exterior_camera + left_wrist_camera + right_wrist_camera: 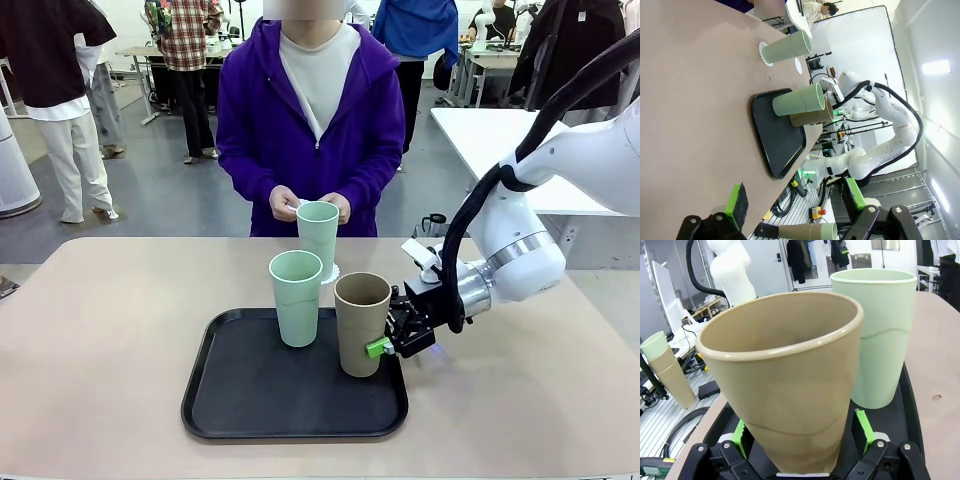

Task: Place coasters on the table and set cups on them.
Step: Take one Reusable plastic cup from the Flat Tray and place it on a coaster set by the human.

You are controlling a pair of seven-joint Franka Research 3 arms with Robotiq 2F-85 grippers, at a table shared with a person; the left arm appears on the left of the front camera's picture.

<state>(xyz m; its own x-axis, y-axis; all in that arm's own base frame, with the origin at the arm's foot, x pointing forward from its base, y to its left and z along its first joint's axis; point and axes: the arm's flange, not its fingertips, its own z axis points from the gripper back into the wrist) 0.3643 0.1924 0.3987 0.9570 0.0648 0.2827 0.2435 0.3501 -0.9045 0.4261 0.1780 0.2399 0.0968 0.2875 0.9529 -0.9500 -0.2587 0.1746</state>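
On the black tray stand a brown cup and a mint green cup. My right gripper is open, level with the brown cup's lower half. In the right wrist view its green pads stand on either side of the brown cup. A second mint cup stands on the table beyond the tray, on a white coaster. The person's hands are at its rim with something small and white. My left gripper is open and holds nothing, well above the table.
The person in a purple hoodie stands at the far edge. In the left wrist view a small white round thing shows by the far cup's rim. Bare tabletop lies left and right of the tray. Spare stacked cups sit off the table.
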